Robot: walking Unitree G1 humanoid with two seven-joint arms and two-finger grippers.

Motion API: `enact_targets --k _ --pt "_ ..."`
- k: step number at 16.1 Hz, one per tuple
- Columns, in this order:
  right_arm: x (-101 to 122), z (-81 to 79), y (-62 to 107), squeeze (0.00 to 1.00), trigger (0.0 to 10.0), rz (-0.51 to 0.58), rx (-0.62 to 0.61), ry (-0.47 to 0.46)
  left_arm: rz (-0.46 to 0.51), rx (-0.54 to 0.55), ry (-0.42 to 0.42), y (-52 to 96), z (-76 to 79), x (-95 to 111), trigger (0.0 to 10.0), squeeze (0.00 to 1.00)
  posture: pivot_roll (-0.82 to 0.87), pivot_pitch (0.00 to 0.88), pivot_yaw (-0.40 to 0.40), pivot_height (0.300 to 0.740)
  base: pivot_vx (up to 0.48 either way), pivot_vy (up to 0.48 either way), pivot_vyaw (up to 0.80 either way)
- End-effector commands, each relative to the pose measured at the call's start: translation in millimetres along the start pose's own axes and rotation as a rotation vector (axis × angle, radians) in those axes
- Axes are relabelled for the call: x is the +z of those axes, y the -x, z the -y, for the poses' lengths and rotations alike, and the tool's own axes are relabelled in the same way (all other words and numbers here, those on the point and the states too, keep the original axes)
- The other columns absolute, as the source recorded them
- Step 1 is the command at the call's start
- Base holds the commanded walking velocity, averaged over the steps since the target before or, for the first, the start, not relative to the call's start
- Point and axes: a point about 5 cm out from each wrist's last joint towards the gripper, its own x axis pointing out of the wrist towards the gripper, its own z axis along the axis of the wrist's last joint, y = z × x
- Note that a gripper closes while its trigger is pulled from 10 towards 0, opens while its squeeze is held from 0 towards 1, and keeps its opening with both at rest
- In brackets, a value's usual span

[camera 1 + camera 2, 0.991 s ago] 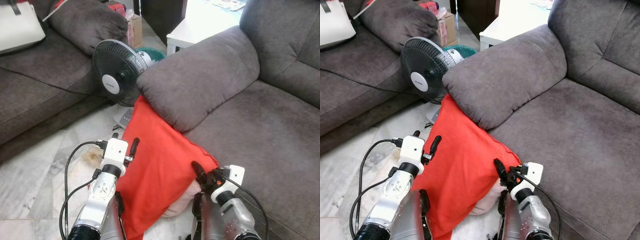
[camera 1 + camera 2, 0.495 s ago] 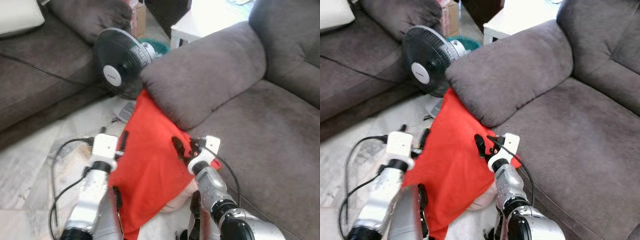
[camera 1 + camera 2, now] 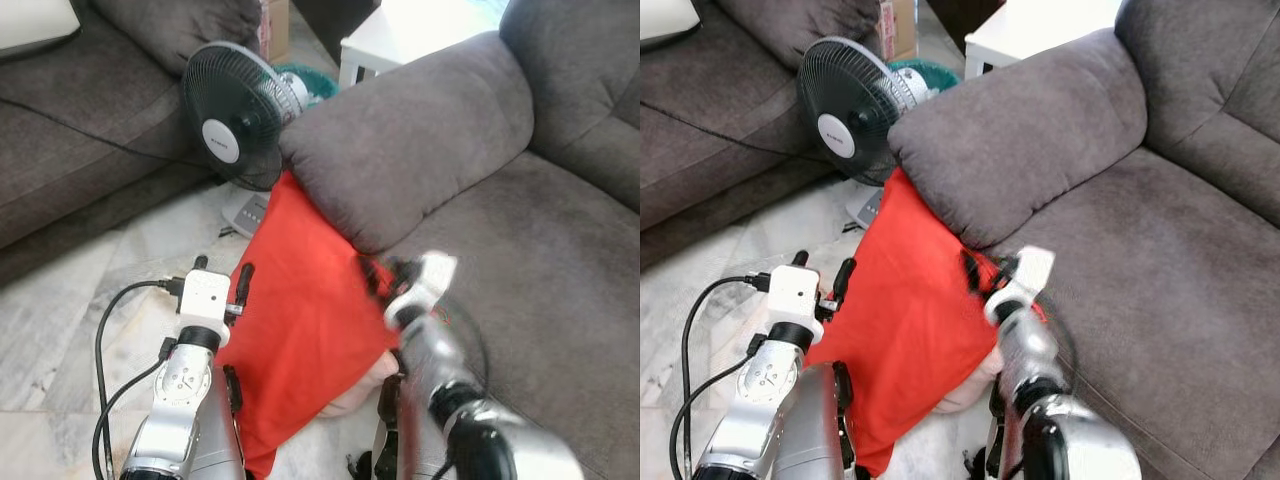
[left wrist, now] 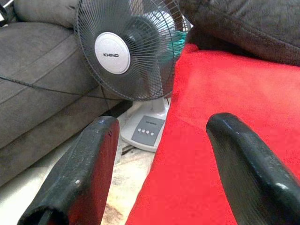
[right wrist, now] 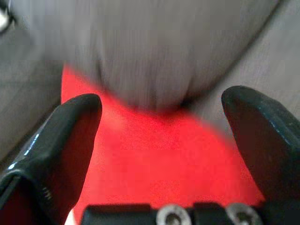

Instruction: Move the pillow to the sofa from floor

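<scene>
The red pillow [image 3: 300, 310] is propped against the sofa [image 3: 520, 250] front, lower end on the floor, top tucked under the armrest. The right gripper [image 3: 385, 280], blurred, has been swung up over the pillow's sofa-side edge since a second ago, fingers spread, nothing grasped. The left gripper [image 4: 164, 159] is held released at the pillow's fan-side edge. Grasp not yet made.

Even, soft daylight fills the room, brightest on the white table [image 3: 400, 35] at twelve o'clock, which is washed out by glare. Shadows are faint, darkest under the grey sofa arm [image 3: 410, 140]. The right arm [image 3: 440, 340] is smeared by motion blur at five o'clock. The right wrist view is blurred throughout; the left wrist view is sharp on the fan [image 4: 126, 49].
</scene>
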Motion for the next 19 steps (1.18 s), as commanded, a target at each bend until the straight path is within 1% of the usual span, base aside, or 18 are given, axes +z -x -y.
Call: enact_targets --k 1,2,3,4,5,7,9,11,13,15,16,17,18,19 --pt "9.9 5.0 -0.7 0.0 10.0 0.048 -0.015 -0.018 -0.022 -0.007 -0.008 4.1 2.9 -2.7 10.0 0.0 0.28 0.206 -0.108 0.533 0.0 0.0 0.0" --pt "14.1 7.0 -0.9 0.0 10.0 0.062 -0.015 -0.018 -0.023 -0.007 -0.007 4.1 3.2 -2.4 10.0 0.0 0.28 0.205 -0.108 0.533 0.0 0.0 0.0" --pt "21.1 13.1 1.3 0.0 10.0 0.082 -0.004 0.012 -0.025 -0.008 -0.003 4.2 4.3 -2.3 10.0 0.0 0.27 0.205 -0.108 0.533 0.0 0.0 0.0" --pt "23.8 19.1 5.3 0.0 10.0 0.076 0.015 0.067 -0.028 -0.009 -0.001 4.5 5.2 -2.7 10.0 0.0 0.27 0.206 -0.108 0.533 0.0 0.0 0.0" --pt "23.8 21.4 7.1 0.0 10.0 0.067 0.021 0.088 -0.029 -0.01 0.0 4.6 5.4 -3.0 10.0 0.0 0.27 0.205 -0.108 0.533 0.0 0.0 0.0" --pt "24.2 40.4 19.9 0.0 10.0 0.003 0.012 0.191 -0.038 -0.013 0.003 5.2 5.8 -5.6 10.0 0.0 0.25 0.205 -0.11 0.533 0.0 0.0 0.0" --pt "24.1 48.4 27.3 0.0 10.0 -0.022 0.012 0.212 -0.044 -0.016 0.005 5.5 6.6 -6.9 10.0 0.0 0.23 0.201 -0.111 0.533 0.0 0.0 0.0" --pt "18.2 58.8 39.0 0.0 10.0 -0.084 -0.006 0.244 -0.048 -0.024 0.008 5.3 9.2 -8.2 10.0 0.0 0.22 0.202 -0.111 0.533 0.0 0.0 0.0" --pt "12.1 64.4 48.7 0.0 10.0 -0.124 -0.016 0.186 -0.049 -0.029 0.011 3.9 10.9 -8.0 10.0 0.0 0.22 0.202 -0.11 0.533 0.0 0.0 0.0" --pt "15.7 69.4 59.7 0.0 10.0 -0.161 -0.027 0.145 -0.053 -0.028 0.011 4.4 9.8 -9.0 10.0 0.0 0.22 0.201 -0.111 0.533 0.0 0.0 0.0" --pt "18.4 68.7 62.5 0.29 10.0 -0.166 -0.015 0.146 -0.055 -0.027 0.011 4.5 9.2 -9.7 10.0 0.0 0.21 0.199 -0.113 0.533 0.0 0.0 0.0" --pt "20.8 68.3 65.4 0.93 10.0 -0.174 -0.009 0.151 -0.057 -0.027 0.012 4.4 9.3 -10.3 10.0 0.0 0.21 0.199 -0.114 0.533 0.0 0.0 0.0" --pt "23.3 69.5 68.1 1.0 10.0 -0.178 -0.018 0.15 -0.059 -0.029 0.013 4.1 10.2 -10.9 10.0 0.0 0.2 0.197 -0.114 0.533 0.0 0.0 0.0" --pt "25.7 72.7 71.1 1.0 10.0 -0.189 -0.052 0.139 -0.06 -0.032 0.015 3.5 11.9 -11.1 10.0 0.0 0.2 0.195 -0.115 0.533 0.0 0.0 0.0"
